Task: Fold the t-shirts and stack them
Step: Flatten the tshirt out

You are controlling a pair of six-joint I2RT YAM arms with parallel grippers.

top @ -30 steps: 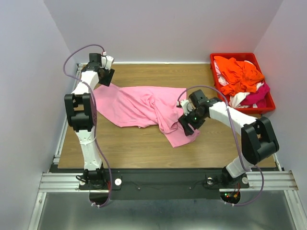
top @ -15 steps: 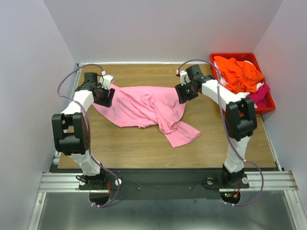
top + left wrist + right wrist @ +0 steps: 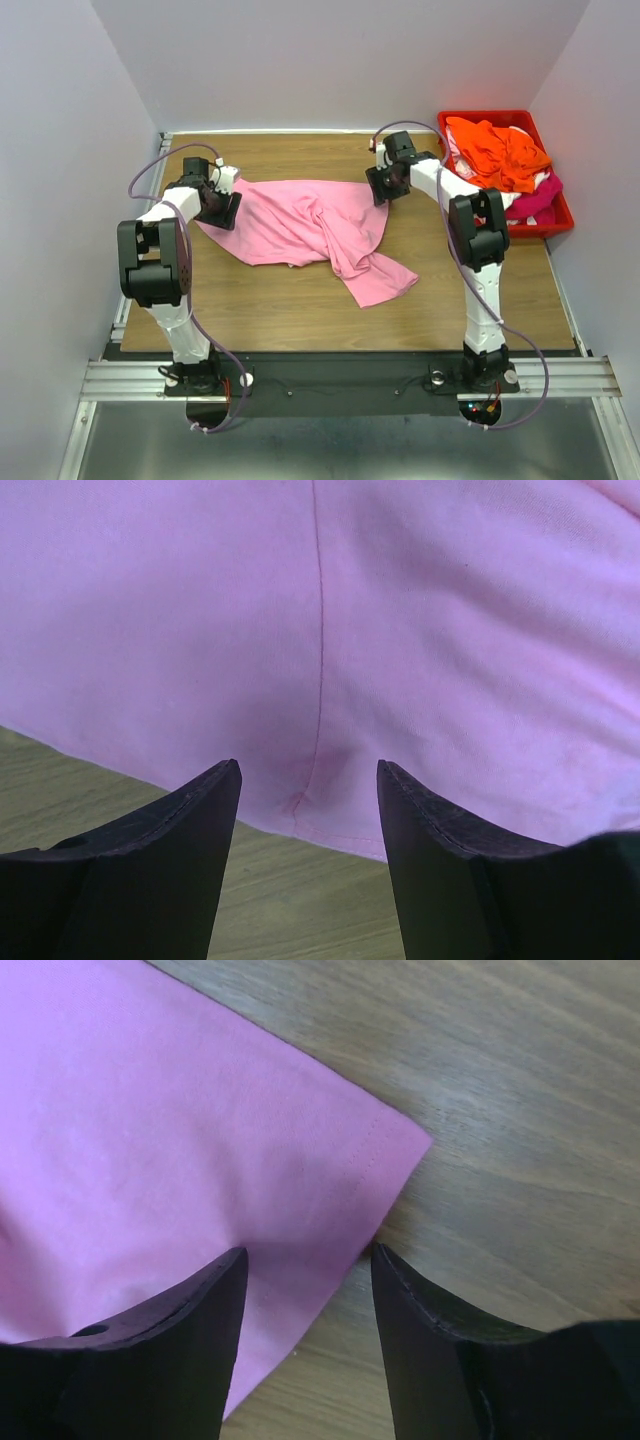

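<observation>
1. The pink t-shirt (image 3: 300, 220) lay rumpled on the table (image 3: 300, 310); the other shirts (image 3: 500, 155) sat in the red bin (image 3: 443, 122).
2. The left gripper (image 3: 308, 780) was released, jaws straddling the shirt's left edge, probably lined up to pinch.
3. The right gripper (image 3: 305, 1260) was also released, over the shirt's right corner. Likely plan: spread it flat.

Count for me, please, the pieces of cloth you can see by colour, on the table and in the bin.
Light pink t-shirt, on the table: 1
Orange cloth, in the red bin: 1
White cloth, in the bin: 1
Magenta cloth, in the bin: 1
Total: 4 visible; the heap in the bin may hide more.
</observation>
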